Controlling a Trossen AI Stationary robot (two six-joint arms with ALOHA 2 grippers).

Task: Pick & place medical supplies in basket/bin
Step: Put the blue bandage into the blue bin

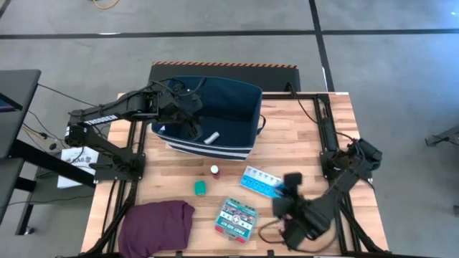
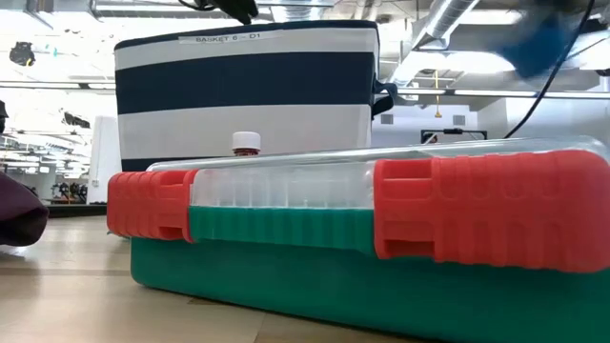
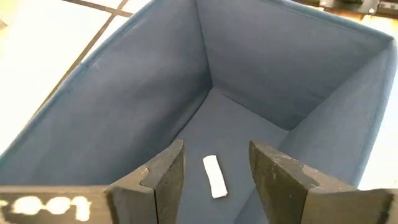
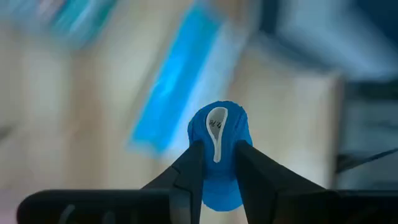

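Nearest the low camera lies the green-white flat box (image 2: 381, 248), red clips along its clear lid; from above it sits at 6 o'clock of the table (image 1: 337, 129). Right gripper (image 4: 216, 163), at 5 o'clock, is clamped on a small blue block (image 4: 219, 134). Light-blue pill organizer (image 1: 261, 180) lies just beside it toward centre. Small green block (image 1: 200, 187) and white-capped red vial (image 1: 214, 170) stand near centre; purple cloth (image 1: 158, 223) at 7 o'clock. Navy-blue fabric bin (image 1: 237, 97), at 12 o'clock, holds a white tube (image 3: 215, 177). Left gripper (image 3: 215, 167) hovers above it, fingers spread and empty.
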